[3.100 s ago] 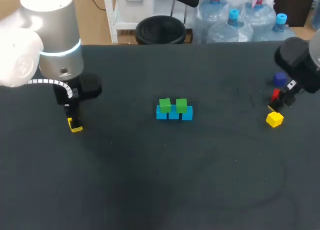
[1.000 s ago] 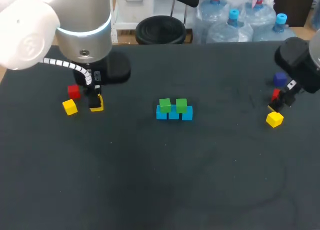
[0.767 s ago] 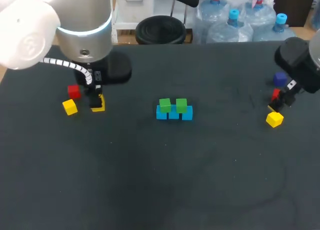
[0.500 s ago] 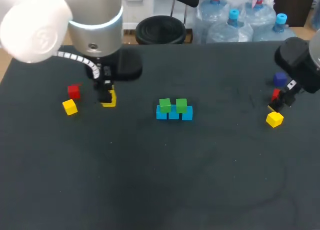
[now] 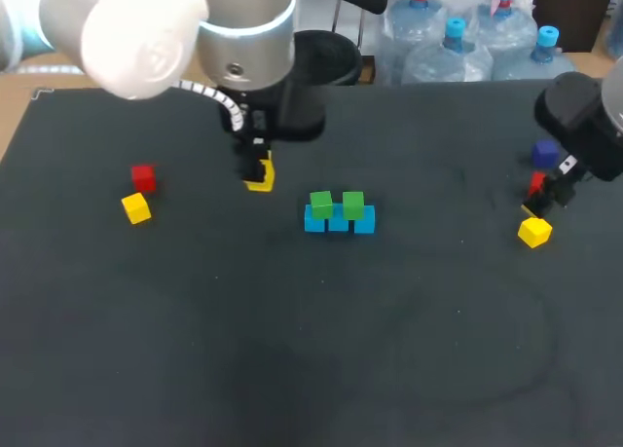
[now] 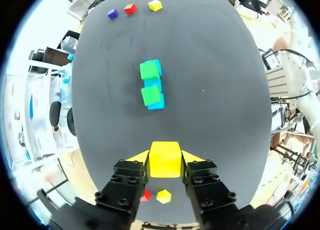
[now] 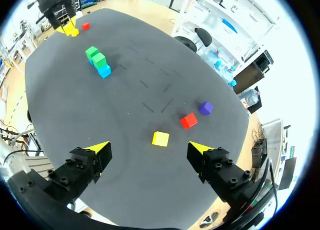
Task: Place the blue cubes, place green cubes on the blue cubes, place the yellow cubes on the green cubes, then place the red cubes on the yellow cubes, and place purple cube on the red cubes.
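A row of blue cubes (image 5: 339, 220) lies mid-table with two green cubes (image 5: 336, 204) on top, also seen ahead of my left gripper as green cubes (image 6: 150, 83) on blue cubes (image 6: 157, 104). My left gripper (image 5: 258, 174) hangs just left of that stack, shut on a yellow cube (image 6: 165, 159). At the far left rest a red cube (image 5: 143, 177) and a yellow cube (image 5: 136, 208). My right gripper (image 7: 149, 149) stands open above a yellow cube (image 7: 160, 138), with a red cube (image 7: 188, 121) and a purple cube (image 7: 205, 107) ahead of it.
The black table (image 5: 321, 350) stretches wide in front of the stack. At the right edge, the purple cube (image 5: 544, 155), red cube (image 5: 535, 184) and yellow cube (image 5: 534, 232) cluster under my right arm (image 5: 584, 126).
My left arm has carried the yellow cube to the right, away from the red and yellow cubes at the left and close to the stack. The right arm has kept still.
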You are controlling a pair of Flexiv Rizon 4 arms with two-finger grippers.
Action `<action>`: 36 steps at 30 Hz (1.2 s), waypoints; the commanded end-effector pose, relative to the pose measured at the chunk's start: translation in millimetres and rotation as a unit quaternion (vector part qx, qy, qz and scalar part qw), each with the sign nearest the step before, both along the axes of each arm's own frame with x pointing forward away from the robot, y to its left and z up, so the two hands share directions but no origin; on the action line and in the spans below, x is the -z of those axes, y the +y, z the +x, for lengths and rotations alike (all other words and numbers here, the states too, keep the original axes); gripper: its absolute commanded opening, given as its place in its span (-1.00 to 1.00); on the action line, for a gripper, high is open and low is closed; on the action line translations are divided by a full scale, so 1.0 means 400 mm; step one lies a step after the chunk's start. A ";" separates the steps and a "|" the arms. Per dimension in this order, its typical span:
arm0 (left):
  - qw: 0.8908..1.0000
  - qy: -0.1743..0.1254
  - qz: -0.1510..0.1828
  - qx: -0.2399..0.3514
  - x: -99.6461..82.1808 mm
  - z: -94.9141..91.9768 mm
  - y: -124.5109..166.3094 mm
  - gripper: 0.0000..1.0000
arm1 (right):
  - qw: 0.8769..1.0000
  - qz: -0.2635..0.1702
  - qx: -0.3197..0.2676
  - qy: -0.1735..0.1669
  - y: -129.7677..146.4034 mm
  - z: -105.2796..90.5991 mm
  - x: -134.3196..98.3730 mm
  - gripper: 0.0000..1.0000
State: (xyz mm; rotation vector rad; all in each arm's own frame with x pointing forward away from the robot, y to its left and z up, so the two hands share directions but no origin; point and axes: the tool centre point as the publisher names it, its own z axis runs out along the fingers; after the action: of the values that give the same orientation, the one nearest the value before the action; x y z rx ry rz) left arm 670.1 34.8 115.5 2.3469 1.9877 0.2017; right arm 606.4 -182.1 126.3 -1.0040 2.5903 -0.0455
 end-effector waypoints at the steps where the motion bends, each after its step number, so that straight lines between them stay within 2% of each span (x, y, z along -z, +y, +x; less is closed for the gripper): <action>1: 1.000 0.011 0.011 0.004 0.013 0.029 -0.039 -1.00 | 1.000 0.000 0.001 -0.003 0.000 -0.002 0.002 1.00; 9: 1.000 0.016 0.013 0.010 0.023 0.053 -0.101 -1.00 | 1.000 0.000 0.001 -0.003 0.000 -0.002 0.002 1.00; 14: 0.999 0.023 0.034 -0.013 0.026 0.057 -0.128 -1.00 | 1.000 0.000 0.001 -0.003 0.000 -0.002 0.002 1.00; 18: 0.998 0.032 0.047 -0.028 0.045 0.047 -0.150 -1.00 | 1.000 0.000 0.001 -0.003 0.000 -0.002 0.002 1.00; 24: 0.997 0.043 0.030 -0.056 0.061 0.050 -0.184 -1.00 | 1.000 0.000 0.001 -0.003 0.000 -0.002 0.002 1.00; 36: 0.998 0.039 0.011 -0.049 0.071 0.061 -0.239 -1.00 | 1.000 0.000 0.001 -0.003 0.000 -0.002 0.002 1.00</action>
State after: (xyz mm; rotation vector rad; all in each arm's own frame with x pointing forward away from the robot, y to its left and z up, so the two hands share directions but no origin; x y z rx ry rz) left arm 691.2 -57.6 87.7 2.2987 2.1433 0.1402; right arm 606.4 -182.1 126.2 -1.0039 2.5904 -0.0456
